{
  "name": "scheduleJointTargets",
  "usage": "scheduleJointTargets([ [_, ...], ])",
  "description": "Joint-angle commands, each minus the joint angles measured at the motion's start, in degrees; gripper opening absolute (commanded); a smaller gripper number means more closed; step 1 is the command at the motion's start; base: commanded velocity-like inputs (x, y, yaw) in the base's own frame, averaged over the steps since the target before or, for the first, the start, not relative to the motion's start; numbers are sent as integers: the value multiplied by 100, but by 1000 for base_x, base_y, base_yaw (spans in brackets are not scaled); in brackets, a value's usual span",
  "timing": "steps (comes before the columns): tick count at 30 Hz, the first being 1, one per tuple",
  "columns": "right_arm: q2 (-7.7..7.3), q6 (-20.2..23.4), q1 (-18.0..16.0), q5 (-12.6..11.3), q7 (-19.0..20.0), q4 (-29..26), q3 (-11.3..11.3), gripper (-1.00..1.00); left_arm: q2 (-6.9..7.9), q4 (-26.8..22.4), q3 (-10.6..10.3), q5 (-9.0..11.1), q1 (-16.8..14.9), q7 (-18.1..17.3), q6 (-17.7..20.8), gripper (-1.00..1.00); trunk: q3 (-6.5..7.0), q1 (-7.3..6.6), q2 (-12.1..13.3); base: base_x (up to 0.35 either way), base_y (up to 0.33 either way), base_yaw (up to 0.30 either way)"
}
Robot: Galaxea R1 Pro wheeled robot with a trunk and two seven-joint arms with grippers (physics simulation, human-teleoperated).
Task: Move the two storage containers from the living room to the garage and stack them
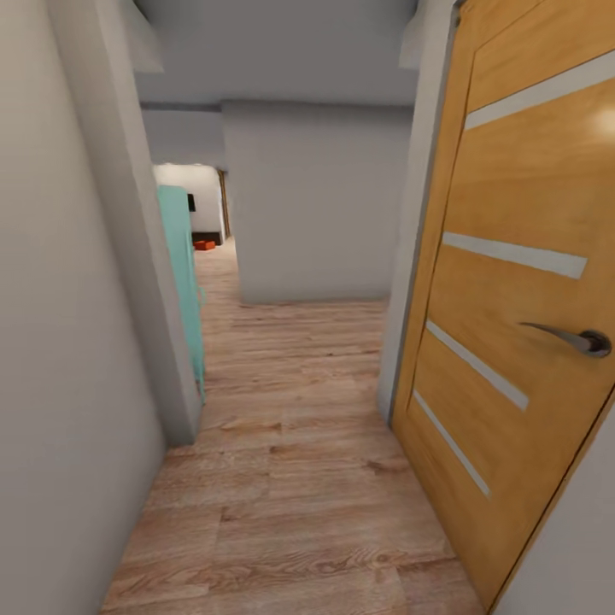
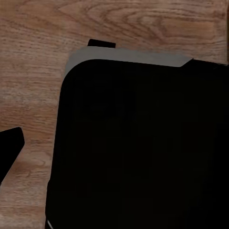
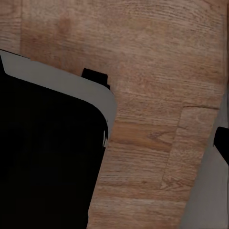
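Far down the hallway, through a lit opening, a small orange-red storage container sits on the floor of the living room; at this distance I cannot tell whether it is one box or two. In the left wrist view my left gripper hangs over my black base, with one dark fingertip at the frame's edge. In the right wrist view, my right gripper likewise shows one fingertip at the edge. Both grippers hold nothing.
An oak door with frosted strips and a metal handle is shut close on the right. A grey wall runs along the left, with a teal panel behind its corner. A grey wall faces me ahead. Wood-plank floor runs forward and bends left.
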Motion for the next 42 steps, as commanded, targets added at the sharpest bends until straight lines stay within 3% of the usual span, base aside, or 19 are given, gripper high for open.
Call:
scheduleJointTargets([
  [1, 3, -35, -6, -52, -2, 18, 48, 100, -2, -2, 3, 53, -1, 7, -12, 100, -5, 3, -2, 322, 0, 18],
  [10, 5, -35, -6, -57, -3, 18, 47, 100, 4, -2, -18, 447, -1, -6, -18, 100, -5, 3, -2, 322, 0, 4],
  [42, 12, -43, -6, -57, -3, 9, 30, 100, -11, 2, -32, 469, -1, -19, -36, 100, -5, 3, -2, 321, 0, 2],
])
